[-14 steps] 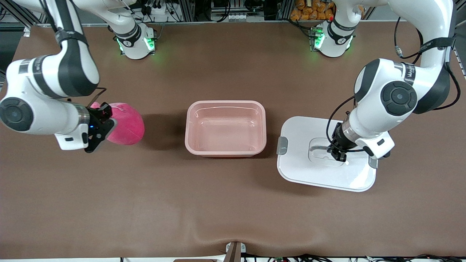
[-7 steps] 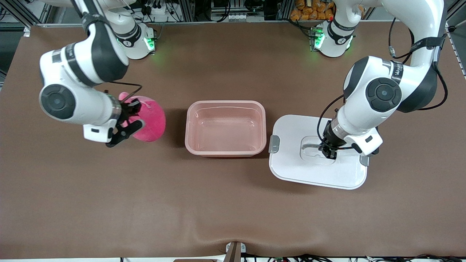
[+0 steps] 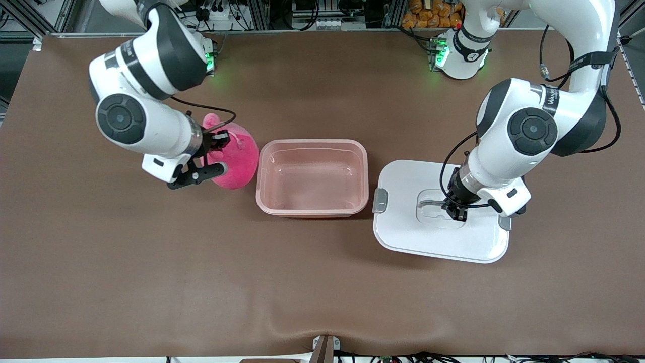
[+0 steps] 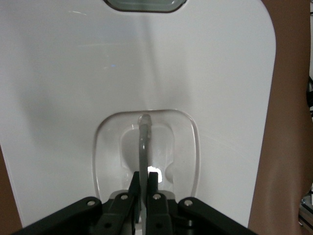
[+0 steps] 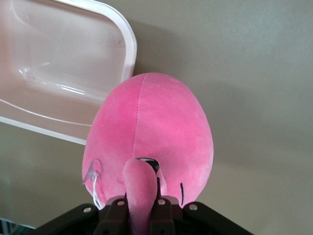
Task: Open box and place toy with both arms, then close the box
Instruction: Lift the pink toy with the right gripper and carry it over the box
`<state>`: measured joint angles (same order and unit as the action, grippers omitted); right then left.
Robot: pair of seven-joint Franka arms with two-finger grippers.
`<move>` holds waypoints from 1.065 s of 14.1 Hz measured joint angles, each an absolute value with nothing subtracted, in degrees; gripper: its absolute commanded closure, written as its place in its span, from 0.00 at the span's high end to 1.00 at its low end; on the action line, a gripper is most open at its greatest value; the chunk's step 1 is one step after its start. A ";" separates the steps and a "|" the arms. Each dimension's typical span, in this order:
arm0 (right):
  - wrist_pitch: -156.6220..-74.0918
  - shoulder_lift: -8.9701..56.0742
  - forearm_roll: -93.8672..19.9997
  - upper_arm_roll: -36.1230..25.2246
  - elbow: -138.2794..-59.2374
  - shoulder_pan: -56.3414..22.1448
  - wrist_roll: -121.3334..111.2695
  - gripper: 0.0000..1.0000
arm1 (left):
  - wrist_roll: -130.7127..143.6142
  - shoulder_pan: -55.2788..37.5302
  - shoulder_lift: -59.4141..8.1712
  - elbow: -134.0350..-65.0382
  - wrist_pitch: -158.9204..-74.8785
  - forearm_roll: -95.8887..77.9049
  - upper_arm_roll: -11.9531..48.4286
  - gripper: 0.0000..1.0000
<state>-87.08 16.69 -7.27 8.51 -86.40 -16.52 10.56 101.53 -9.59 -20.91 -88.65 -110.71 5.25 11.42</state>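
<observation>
Right claw (image 3: 217,151), pinching the toy (image 3: 233,159), is arriving beside the open box (image 3: 312,177), so dropping in looks next; left claw (image 3: 456,210) is still clamping the lid (image 3: 438,212) handle.

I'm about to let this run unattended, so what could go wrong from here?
The right gripper pinches only a small nub of the toy, which hangs just beside the box rim; it could catch that rim or slip free. The left gripper is shut on the thin handle of the lid, which sits very near the box; carried from one point, the lid may tilt or knock the box.
</observation>
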 measured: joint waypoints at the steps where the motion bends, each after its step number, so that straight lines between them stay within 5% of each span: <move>1: -87.12 16.69 -7.49 8.53 -85.89 -17.51 13.85 0.00 | 101.53 -9.59 -20.91 -88.65 -110.76 5.25 11.42 0.00; 15: -93.71 27.16 -10.00 8.49 -74.11 -23.93 35.73 0.00 | 101.55 -9.17 -20.91 -88.14 -111.11 5.25 11.33 0.00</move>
